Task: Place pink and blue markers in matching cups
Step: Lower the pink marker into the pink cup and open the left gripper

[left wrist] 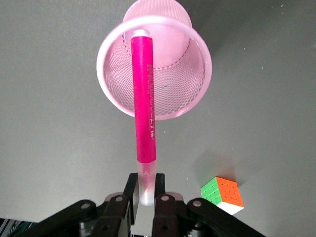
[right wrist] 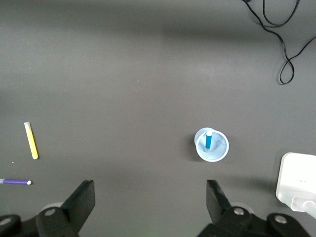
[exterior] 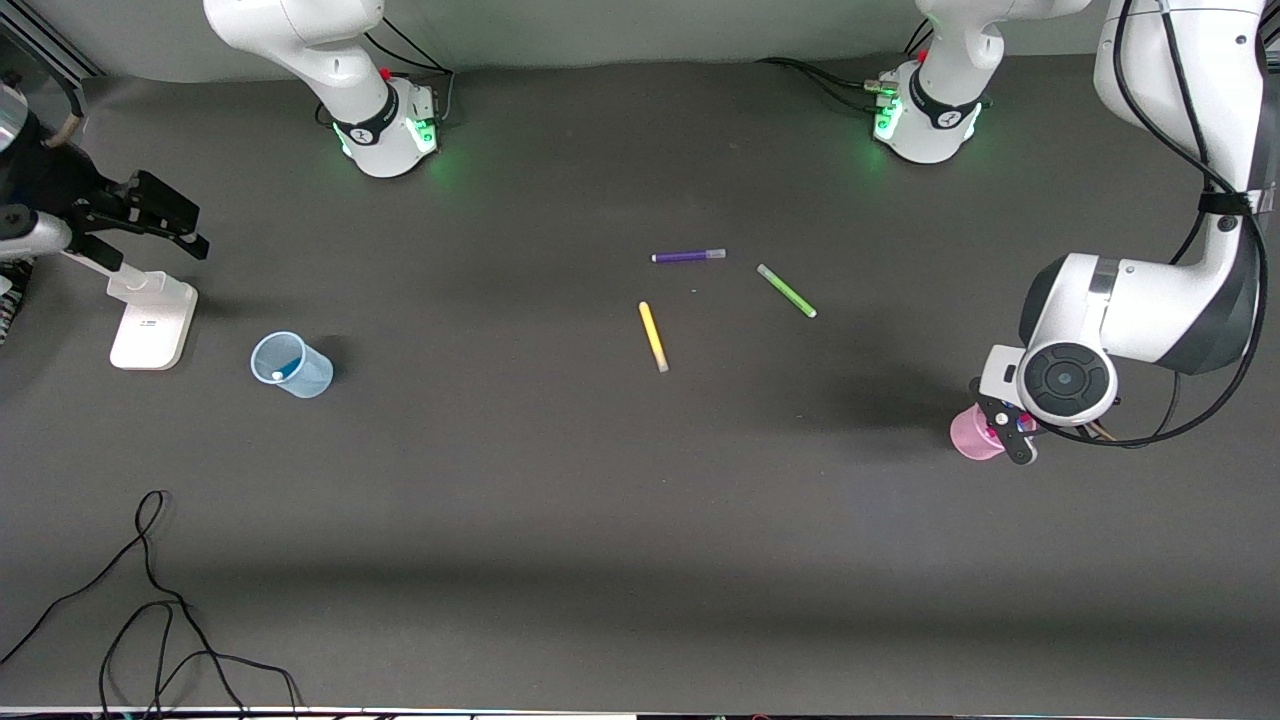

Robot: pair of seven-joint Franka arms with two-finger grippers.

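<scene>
The table [exterior: 560, 520] is covered in a matt dark grey, cloth-like surface. Below the left jaws, the pink cup [left wrist: 154, 66] is translucent plastic with a fine mesh texture; the pink marker [left wrist: 144, 103] between them is smooth plastic, its cap frosted. The blue cup [right wrist: 212, 144] is pale translucent plastic. Arm shells look glossy white
</scene>
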